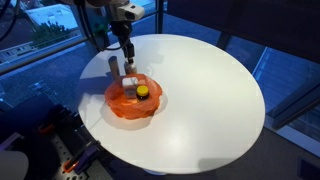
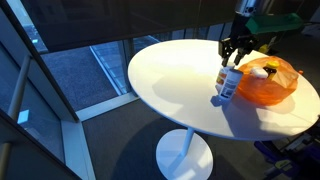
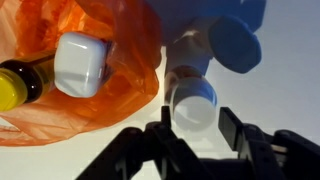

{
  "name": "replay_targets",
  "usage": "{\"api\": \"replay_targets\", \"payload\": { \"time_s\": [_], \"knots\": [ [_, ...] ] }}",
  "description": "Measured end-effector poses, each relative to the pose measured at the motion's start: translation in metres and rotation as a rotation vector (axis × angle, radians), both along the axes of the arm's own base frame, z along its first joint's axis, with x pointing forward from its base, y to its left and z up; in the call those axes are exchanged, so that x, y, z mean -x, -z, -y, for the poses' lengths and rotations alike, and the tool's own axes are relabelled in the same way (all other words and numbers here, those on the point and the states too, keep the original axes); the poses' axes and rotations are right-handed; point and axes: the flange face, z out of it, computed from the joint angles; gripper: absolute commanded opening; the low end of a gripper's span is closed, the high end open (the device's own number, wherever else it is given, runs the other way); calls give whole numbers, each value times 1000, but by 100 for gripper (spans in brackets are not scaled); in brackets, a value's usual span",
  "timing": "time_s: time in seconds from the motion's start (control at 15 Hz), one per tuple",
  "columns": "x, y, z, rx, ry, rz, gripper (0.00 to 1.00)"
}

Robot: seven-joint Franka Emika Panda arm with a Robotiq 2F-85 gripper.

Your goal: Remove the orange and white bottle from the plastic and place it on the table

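The orange and white bottle (image 2: 229,82) stands upright on the white table (image 2: 175,75), just outside the orange plastic bag (image 2: 275,90). It also shows in an exterior view (image 1: 113,67) and in the wrist view (image 3: 193,100). My gripper (image 3: 197,118) is right above it, open, with a finger on each side of its white cap. The gripper shows above the bottle in both exterior views (image 1: 128,58) (image 2: 231,56). The bag (image 1: 120,108) (image 3: 130,60) lies close beside the bottle.
Inside the bag are a pale whitish bottle with a square white cap (image 3: 80,63) (image 1: 130,85) and a small yellow-topped item (image 3: 10,92) (image 1: 143,91). The round table (image 1: 210,90) stands by glass walls; its edge is near the bag.
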Motion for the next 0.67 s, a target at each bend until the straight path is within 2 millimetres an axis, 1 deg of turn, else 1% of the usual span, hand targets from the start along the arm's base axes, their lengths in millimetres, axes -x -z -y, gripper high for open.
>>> {"api": "replay_targets", "payload": {
  "time_s": [0.13,0.27,0.4,0.67],
  "knots": [
    [-1,-4,1,0,0,8,99],
    [-1,-14,2,0,-3,26,100],
    [1,-29,4,0,-7,48,100],
    [18,-64,13,7,-2,70,100]
  ]
}}
